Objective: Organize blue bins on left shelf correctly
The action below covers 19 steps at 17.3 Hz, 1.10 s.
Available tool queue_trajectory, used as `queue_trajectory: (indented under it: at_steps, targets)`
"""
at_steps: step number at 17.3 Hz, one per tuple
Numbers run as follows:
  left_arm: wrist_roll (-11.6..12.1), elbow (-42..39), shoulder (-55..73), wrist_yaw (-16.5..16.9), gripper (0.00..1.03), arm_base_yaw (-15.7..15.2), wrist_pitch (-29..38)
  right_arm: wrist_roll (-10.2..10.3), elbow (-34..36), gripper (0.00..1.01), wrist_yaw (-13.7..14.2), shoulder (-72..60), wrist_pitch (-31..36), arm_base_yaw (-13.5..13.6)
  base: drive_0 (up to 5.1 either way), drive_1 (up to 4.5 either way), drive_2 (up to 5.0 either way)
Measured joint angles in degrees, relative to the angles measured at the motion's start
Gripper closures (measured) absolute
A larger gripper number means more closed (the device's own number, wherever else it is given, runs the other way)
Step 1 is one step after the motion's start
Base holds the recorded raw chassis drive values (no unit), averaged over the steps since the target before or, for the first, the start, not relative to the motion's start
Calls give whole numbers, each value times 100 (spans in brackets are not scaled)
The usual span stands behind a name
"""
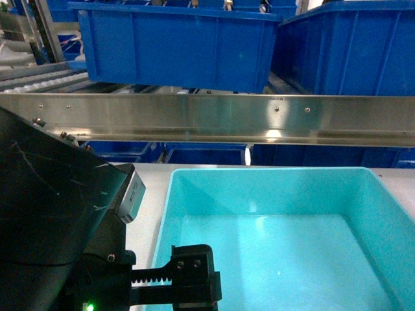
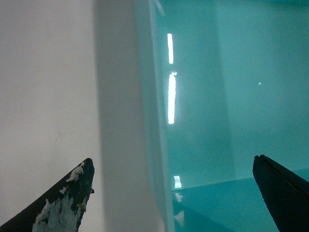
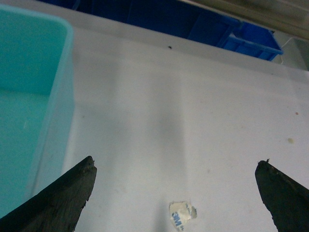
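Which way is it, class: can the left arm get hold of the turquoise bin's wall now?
Probably yes: the left gripper is open, its fingers straddling the turquoise bin wall, nothing between.

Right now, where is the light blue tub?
In the head view the turquoise tub sits on the pale tabletop, lower middle, just in front of the steel shelf rail. The open left gripper straddles its left wall.
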State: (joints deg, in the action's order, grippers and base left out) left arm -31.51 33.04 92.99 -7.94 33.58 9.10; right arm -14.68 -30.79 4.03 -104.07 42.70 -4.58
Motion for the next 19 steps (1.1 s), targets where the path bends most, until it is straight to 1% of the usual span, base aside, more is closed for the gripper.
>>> queue_trajectory:
  at_steps: [4, 6, 10, 11, 14, 16, 19]
  targets:
    - [-11, 125, 308, 0, 5, 39, 83, -111, 313, 3, -192, 413, -337, 31, 0, 0, 0]
    - [-11, 127, 330, 2, 5, 33, 125, -136, 350, 3, -330, 448, -339, 44, 0, 0, 0]
    - [-9, 131, 330, 4, 5, 7, 157, -140, 251, 3, -898, 782, -686, 52, 0, 0, 0]
    - [-11, 149, 339, 7, 5, 7, 166, -66, -20, 3, -1231, 1049, -1130, 138, 0, 0, 0]
    - [-13, 153, 341, 7, 5, 7, 168, -33, 31, 3, -1224, 1106, -1222, 195, 0, 0, 0]
    - [-17, 153, 356, 7, 5, 7, 173, 85, 170, 3, -1211, 1036, -1255, 195, 0, 0, 0]
    - [-20, 149, 374, 4, 5, -7, 212, 295, 275, 3, -1357, 988, -1458, 197, 0, 0, 0]
